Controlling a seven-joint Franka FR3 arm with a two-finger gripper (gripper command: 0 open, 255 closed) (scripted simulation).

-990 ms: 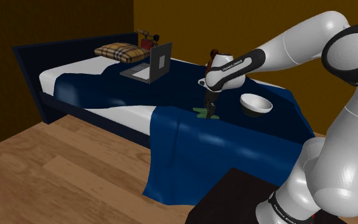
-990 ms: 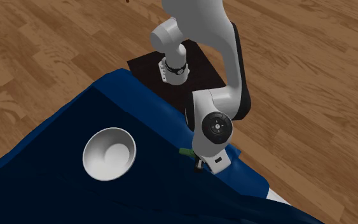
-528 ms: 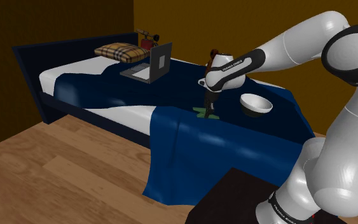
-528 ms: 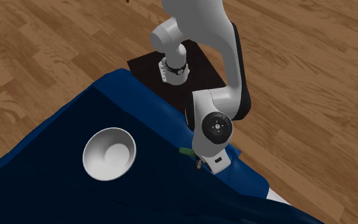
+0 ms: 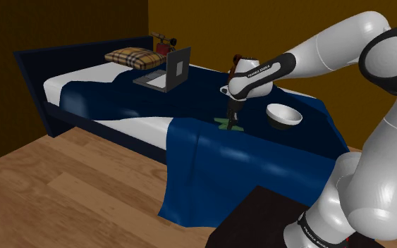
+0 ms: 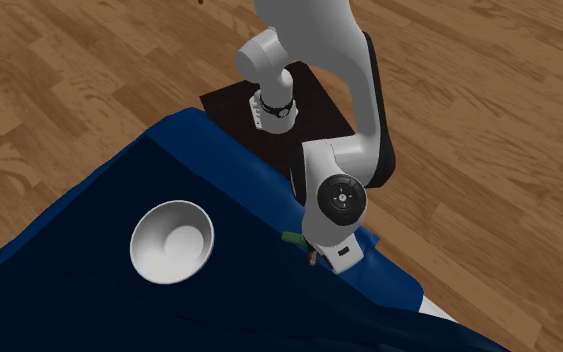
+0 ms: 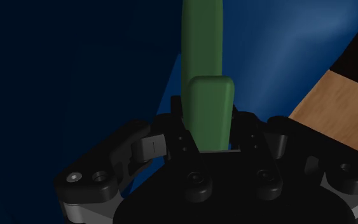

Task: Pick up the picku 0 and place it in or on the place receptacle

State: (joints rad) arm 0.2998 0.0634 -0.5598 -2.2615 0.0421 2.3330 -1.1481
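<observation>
Gripper (image 5: 233, 121), clasping green bar (image 7: 204, 44), sits low on blue blanket (image 5: 190, 98). Nearest obstacle: white bowl (image 5: 284, 115), near on shoulder view's right, w/ open blanket btwn. You have clear room above bowl per second exterior view. Toward shoulder view's left, blanket lies open up to laptop (image 5: 167, 70), well apart; pillow (image 5: 135, 58) sits beyond it.

Quick count, all on the bed (image 5: 33, 65): one laptop (image 5: 167, 71), one plaid pillow (image 5: 135, 58), one white bowl (image 5: 283, 115), one green stick (image 7: 206, 108), one blue blanket (image 5: 211, 158). Beside the bed, one robot arm (image 5: 331, 48).
</observation>
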